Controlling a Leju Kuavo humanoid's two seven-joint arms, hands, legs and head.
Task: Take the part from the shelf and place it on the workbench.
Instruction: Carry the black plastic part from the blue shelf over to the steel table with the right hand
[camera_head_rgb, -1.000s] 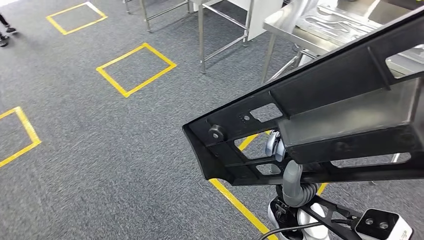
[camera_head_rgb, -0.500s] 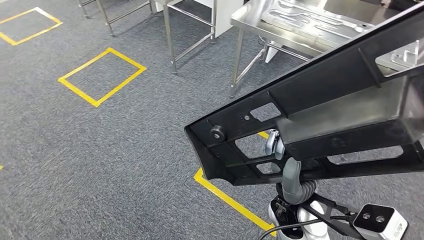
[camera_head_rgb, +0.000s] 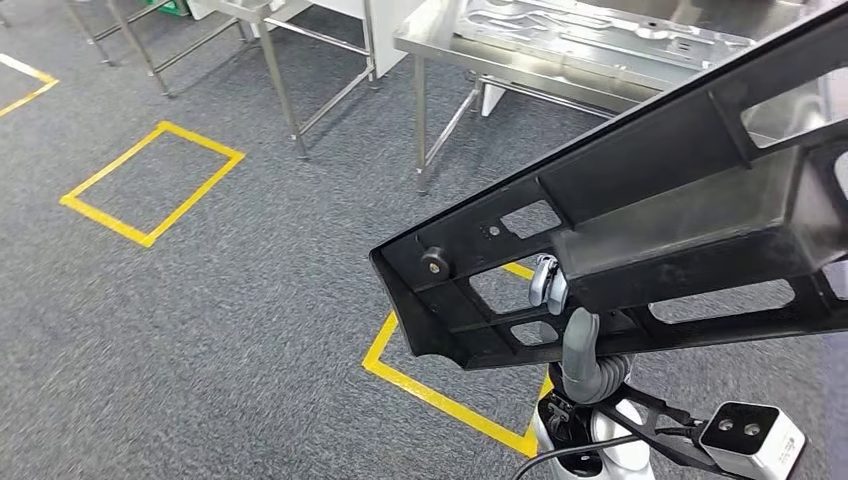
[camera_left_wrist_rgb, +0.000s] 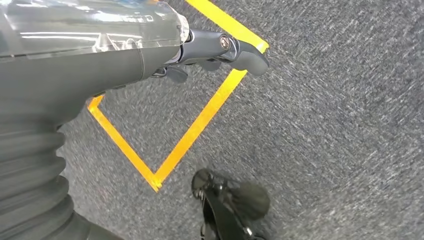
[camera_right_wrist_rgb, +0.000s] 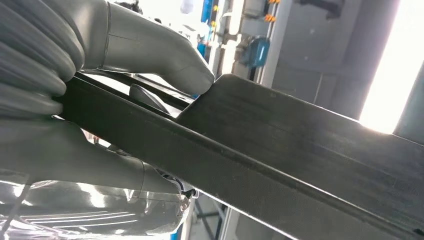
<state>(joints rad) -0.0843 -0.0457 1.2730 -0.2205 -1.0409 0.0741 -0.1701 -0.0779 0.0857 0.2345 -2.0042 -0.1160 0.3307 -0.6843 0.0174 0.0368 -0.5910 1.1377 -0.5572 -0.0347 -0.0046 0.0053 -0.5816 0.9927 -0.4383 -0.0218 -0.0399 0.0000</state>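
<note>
Carried part (camera_head_rgb: 640, 230) toward workbench (camera_head_rgb: 600, 40); right hand (camera_right_wrist_rgb: 100, 90) clamped on part, left hand (camera_left_wrist_rgb: 210, 50) loose, empty. Best kept level, clear of bench edge.

Yellow tape squares (camera_head_rgb: 152, 184) on grey carpet (camera_head_rgb: 230, 330)

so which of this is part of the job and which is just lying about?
Job:
- black part, gripped by the right hand
- steel workbench, where it goes

Lying about:
- yellow floor squares
- steel table frames to the left of the bench
- metal panel already on the bench
- left hand, holding nothing
</note>
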